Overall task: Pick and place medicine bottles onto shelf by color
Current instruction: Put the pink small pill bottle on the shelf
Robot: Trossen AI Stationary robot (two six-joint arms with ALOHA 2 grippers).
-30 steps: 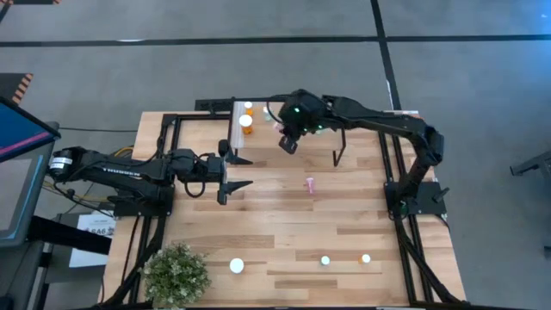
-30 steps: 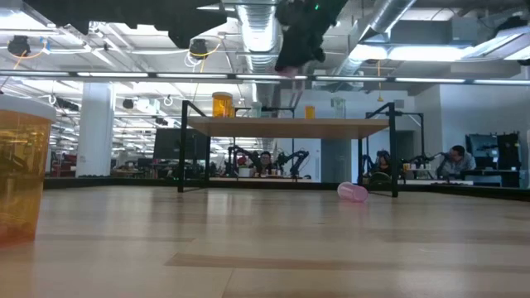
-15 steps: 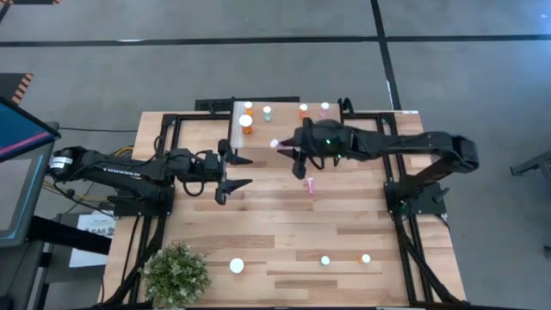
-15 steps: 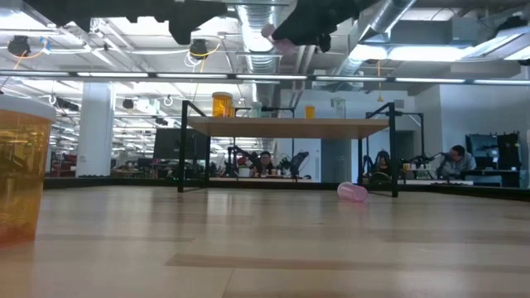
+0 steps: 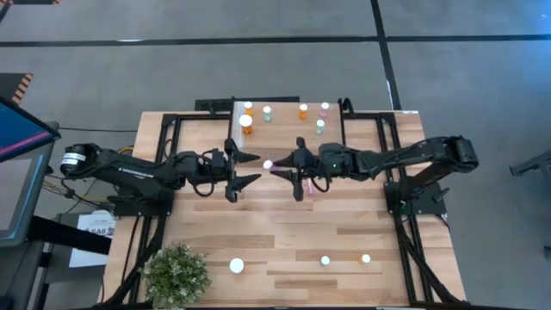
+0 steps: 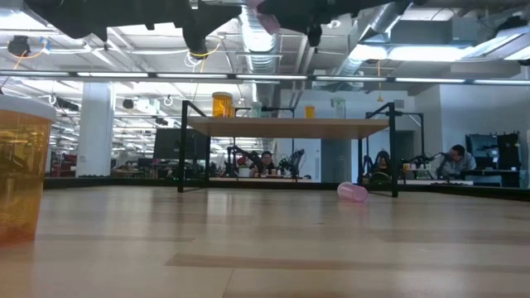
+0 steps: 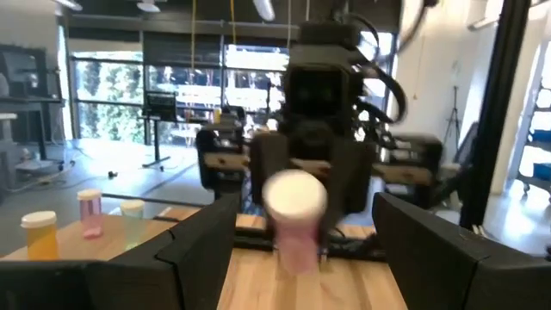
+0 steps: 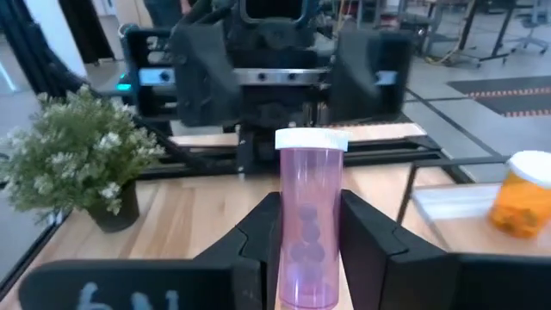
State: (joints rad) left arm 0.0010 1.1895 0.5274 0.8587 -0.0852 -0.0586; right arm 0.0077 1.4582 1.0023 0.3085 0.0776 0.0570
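My right gripper (image 5: 281, 166) hovers over the table's middle, shut on a pink medicine bottle (image 8: 307, 226) whose white cap (image 5: 268, 164) faces my left gripper (image 5: 256, 167). The left gripper is open and level, its fingertips just short of the cap, touching nothing. In the left wrist view the cap (image 7: 295, 196) shows between my left fingers, farther off. The shelf (image 5: 288, 120) at the far edge carries several bottles standing on their bases, among them a larger orange one (image 5: 246, 123). Another pink bottle (image 6: 352, 192) lies on its side on the table. My right gripper pinches the pink bottle's body (image 8: 303, 258) between its two fingers, at the end away from the cap. The fingers come level from the table's right and lie along the bottle. The bottle is lifted clear, about level, its cap sticking out past the fingertips.
Near the table's front edge stand a large white-capped bottle (image 5: 236, 266), two small ones (image 5: 325, 260) (image 5: 366, 258) and a potted plant (image 5: 176, 274). A big orange bottle (image 6: 21, 165) fills the low view's left. People sit in the room behind.
My right gripper has come away from the shelf toward the table's near and left side with the pink bottle, tipping from pointing down to level, cap toward my left gripper. My left gripper has moved a little toward the right, toward the bottle.
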